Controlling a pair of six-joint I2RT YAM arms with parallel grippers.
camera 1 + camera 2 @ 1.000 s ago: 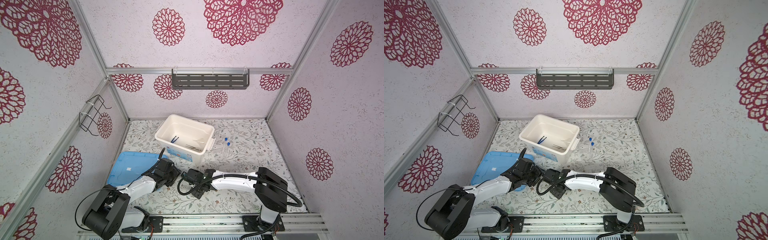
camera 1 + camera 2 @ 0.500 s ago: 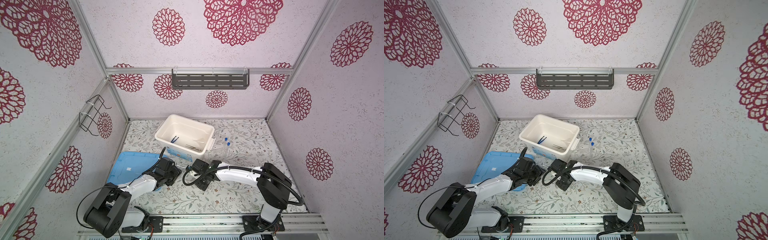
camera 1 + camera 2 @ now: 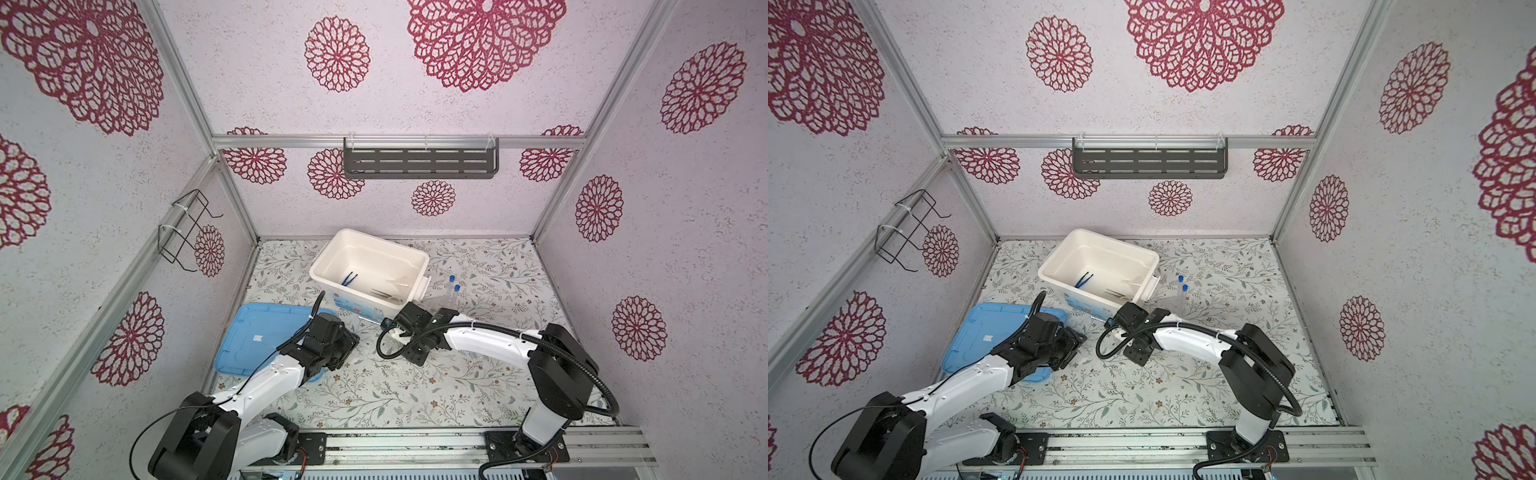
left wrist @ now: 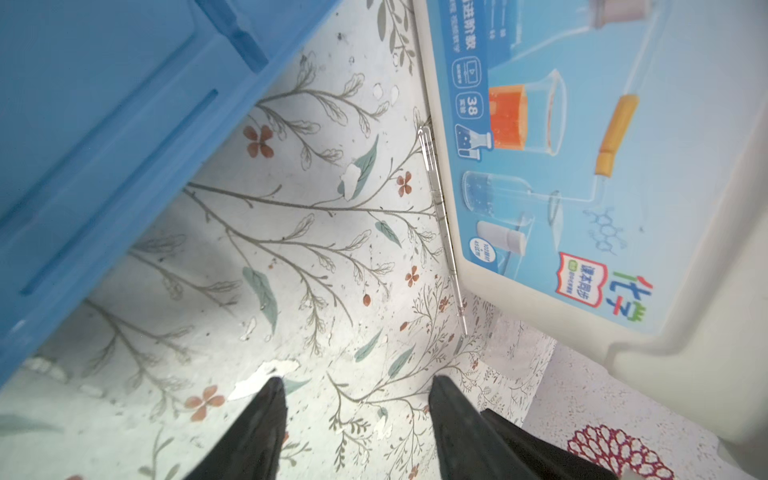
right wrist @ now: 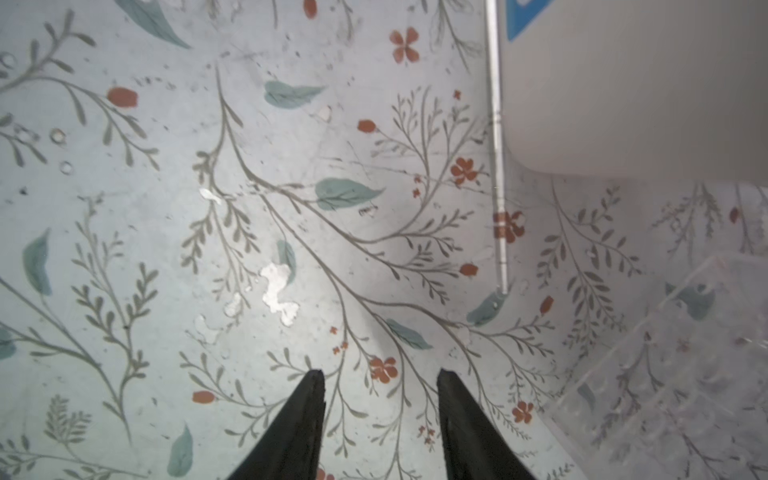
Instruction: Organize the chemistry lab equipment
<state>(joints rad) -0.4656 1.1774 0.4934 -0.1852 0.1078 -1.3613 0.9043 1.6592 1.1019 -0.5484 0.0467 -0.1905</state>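
A thin clear rod (image 4: 440, 216) lies on the mat, tight against the front base of the white box (image 4: 582, 166); it also shows as the rod (image 5: 498, 166) in the right wrist view. My left gripper (image 4: 357, 382) is open over bare mat, short of the rod. My right gripper (image 5: 380, 374) is open too, with nothing between its fingers. In both top views, blue tweezers (image 3: 349, 277) and grey metal tweezers (image 3: 384, 294) lie inside the box. Two blue-capped test tubes (image 3: 452, 286) stand upright to the right of the box.
The blue lid (image 3: 257, 336) lies flat at the left, partly under my left arm. A clear ridged plastic piece (image 5: 685, 374) sits by the box's corner. The box's rim (image 3: 1054, 266) stands between both grippers and the back wall.
My right gripper has moved up from the front of the mat toward the box's front corner and has opened. The left gripper has hardly moved.
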